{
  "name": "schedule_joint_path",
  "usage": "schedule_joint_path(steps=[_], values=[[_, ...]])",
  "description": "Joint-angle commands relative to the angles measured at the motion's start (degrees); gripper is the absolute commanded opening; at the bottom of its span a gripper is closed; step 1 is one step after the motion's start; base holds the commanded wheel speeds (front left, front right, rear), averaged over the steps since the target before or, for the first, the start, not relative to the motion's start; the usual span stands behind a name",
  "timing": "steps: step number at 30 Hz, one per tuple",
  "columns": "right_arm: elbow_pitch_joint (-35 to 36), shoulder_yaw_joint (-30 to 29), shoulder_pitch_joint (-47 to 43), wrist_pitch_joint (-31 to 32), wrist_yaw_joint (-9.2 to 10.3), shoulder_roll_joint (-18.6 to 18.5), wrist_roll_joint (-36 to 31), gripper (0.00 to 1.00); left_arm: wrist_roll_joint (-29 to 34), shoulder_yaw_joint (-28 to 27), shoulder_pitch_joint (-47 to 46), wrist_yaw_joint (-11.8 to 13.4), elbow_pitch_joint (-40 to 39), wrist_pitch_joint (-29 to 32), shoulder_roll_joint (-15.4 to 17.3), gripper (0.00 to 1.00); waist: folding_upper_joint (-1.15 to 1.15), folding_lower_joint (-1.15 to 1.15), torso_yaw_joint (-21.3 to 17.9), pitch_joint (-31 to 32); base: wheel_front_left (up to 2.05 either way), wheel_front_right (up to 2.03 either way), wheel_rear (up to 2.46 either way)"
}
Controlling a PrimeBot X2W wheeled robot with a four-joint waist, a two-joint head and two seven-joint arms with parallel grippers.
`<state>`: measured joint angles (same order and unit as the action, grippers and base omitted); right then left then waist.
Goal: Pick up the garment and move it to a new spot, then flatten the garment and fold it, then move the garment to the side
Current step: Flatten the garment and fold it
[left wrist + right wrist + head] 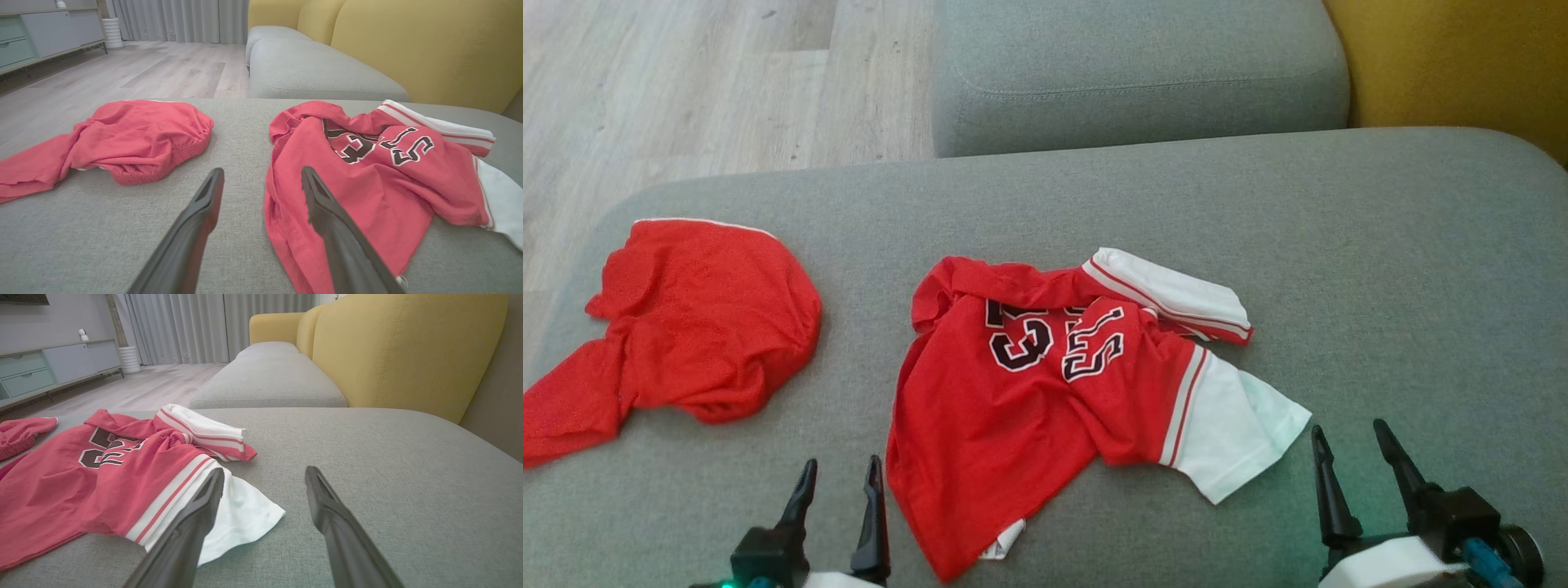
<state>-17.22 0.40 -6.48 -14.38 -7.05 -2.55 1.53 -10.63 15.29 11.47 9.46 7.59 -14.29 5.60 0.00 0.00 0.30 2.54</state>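
A crumpled red shirt (1045,392) with white sleeves lies in the middle of the grey cushion (1380,245), with red shorts (703,327) well apart on its left. The left hand (841,462) and the right hand (1348,427) hover near its front edge, both wide and empty.

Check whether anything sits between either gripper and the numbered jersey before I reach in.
Nothing visible does. The open left gripper sits beside the jersey, the open right gripper just short of its white sleeve, with bare grey cushion between. The red shorts lie off to the left, apart from the jersey.
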Motion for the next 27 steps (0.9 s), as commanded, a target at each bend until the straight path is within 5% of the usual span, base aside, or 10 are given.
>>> schedule_joint_path(steps=[1,12,19,27], values=[[1.5,1.5,2.5,-0.6,-0.44,-0.3,0.5,1.00,0.5,-2.4,-1.7,-0.3,-1.6,-0.7,-0.4,1.00,0.00,0.00,0.0,0.0,0.00,0.00,0.00],[-1.2,1.8,5.6,1.1,-0.44,-0.3,0.2,1.00,0.9,-1.4,-1.4,-2.2,3.9,2.6,-1.9,1.00,0.00,0.00,-0.4,0.0,0.00,0.00,0.00],[-6.6,5.4,12.7,17.7,-0.44,-3.1,-0.5,1.00,-0.5,1.2,-1.0,-2.3,0.9,20.4,-1.7,1.00,0.00,0.00,-0.2,-0.9,0.00,0.00,0.00],[-13.1,11.6,20.3,31.0,-0.44,-8.1,1.5,1.00,-2.1,2.1,0.4,-1.8,-2.4,28.8,-1.5,1.00,0.00,0.00,0.4,-2.1,0.00,0.00,0.00]])
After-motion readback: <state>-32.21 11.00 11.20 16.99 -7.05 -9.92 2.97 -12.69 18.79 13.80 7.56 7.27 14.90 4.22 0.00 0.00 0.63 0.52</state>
